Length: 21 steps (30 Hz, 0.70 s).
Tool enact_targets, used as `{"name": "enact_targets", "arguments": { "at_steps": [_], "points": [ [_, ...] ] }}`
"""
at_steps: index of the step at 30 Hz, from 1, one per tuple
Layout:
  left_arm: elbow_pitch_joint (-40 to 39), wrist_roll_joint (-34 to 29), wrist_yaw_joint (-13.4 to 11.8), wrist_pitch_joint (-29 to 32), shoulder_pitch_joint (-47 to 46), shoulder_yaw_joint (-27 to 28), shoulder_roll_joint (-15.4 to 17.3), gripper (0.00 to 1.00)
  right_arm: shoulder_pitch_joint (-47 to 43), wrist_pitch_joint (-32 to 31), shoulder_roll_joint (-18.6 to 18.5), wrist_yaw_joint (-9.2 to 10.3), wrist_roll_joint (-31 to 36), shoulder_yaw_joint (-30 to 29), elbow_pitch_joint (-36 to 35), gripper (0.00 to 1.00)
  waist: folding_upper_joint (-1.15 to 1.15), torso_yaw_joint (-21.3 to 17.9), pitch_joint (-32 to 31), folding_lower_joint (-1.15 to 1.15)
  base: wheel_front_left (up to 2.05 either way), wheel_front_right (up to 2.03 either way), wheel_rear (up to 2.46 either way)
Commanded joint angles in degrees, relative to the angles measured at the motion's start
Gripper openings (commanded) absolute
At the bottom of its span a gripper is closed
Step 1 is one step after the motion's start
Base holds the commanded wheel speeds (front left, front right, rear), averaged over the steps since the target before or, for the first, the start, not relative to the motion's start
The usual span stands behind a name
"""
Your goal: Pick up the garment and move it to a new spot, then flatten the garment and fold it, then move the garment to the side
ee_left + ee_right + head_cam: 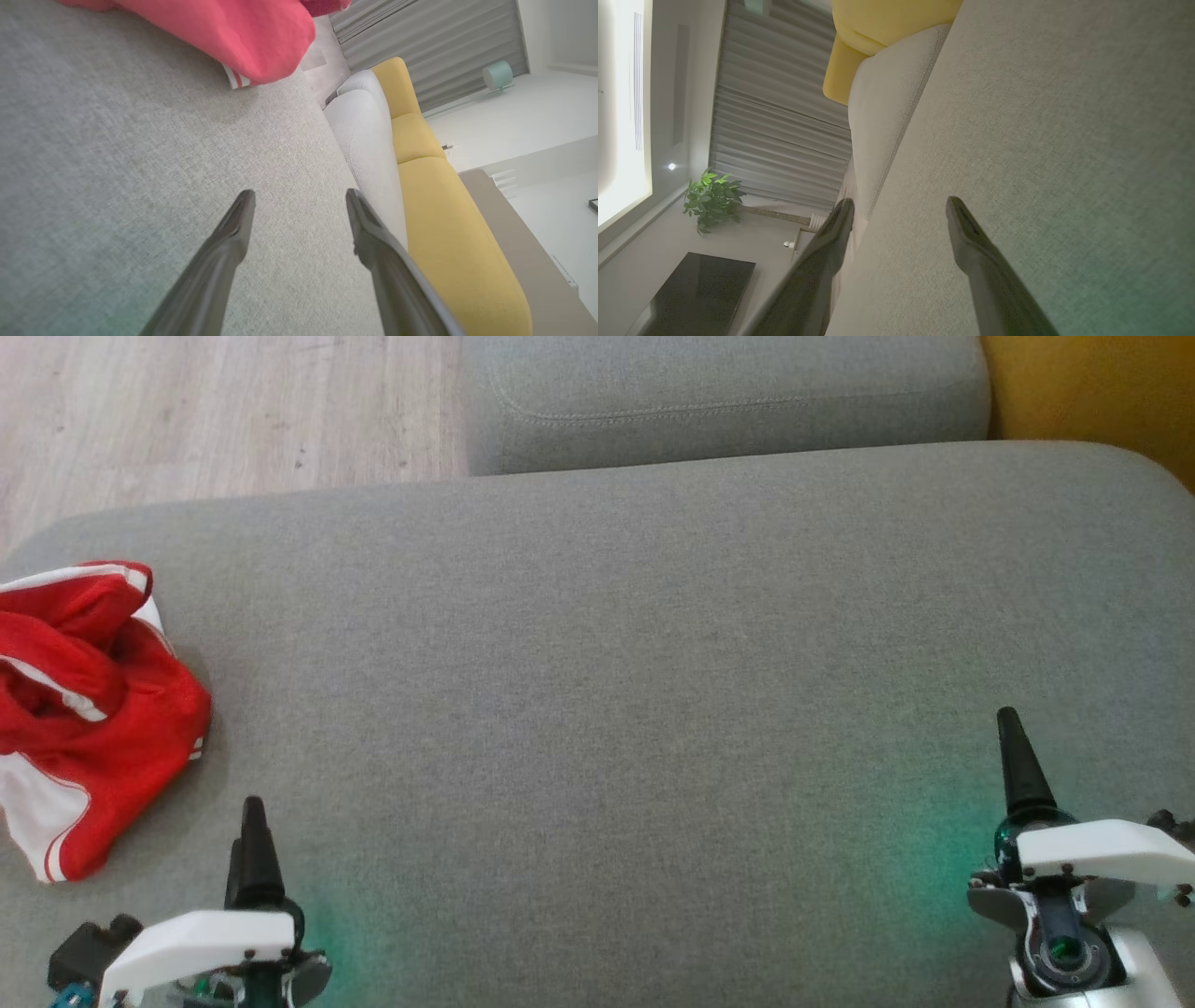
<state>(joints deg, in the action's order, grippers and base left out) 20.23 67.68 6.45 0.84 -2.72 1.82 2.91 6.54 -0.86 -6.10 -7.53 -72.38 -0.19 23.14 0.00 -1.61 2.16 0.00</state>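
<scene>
A crumpled red garment with white stripes and white panels lies at the far left edge of a broad grey sofa cushion, partly cut off by the head view's border. Pale wooden floor shows beyond it.

Just to the garment's right and nearer the robot, the left hand hovers low over the cushion, close to the cloth but apart from it. In the left wrist view the left hand has its two dark fingers spread with only grey fabric between them. There the garment sits ahead of the fingertips and off to one side, with a striped hem at its edge.

A green glow tints the cushion beside each hand. A second grey cushion lies behind the first.

Well across the seat, at the lower right, the right hand points up the cushion, far from the garment. In its own wrist view the right hand is likewise spread and holds nothing, with a potted plant by grey curtains in the background. Yellow upholstery fills the upper right corner.
</scene>
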Motion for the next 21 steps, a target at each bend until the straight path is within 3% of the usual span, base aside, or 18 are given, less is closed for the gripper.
{"name": "enact_targets", "arguments": {
  "at_steps": [1, 21],
  "points": [
    [-1.6, -1.5, -0.2, -0.6, -3.3, 0.3, 1.0, 1.00, 3.5, 0.7, -1.2, 0.01, 1.3, 0.7, -1.4, 1.00, 0.00, 0.0, 0.1, 0.00, 0.00, 0.00, 0.00],
    [-1.5, -16.6, -2.3, -3.9, -3.7, -2.0, 1.6, 1.00, 5.4, 3.9, -2.5, 0.02, 14.2, 4.4, -0.1, 1.00, 0.00, -0.6, 1.6, 0.00, 0.00, 0.00, 0.00]
  ]
}}
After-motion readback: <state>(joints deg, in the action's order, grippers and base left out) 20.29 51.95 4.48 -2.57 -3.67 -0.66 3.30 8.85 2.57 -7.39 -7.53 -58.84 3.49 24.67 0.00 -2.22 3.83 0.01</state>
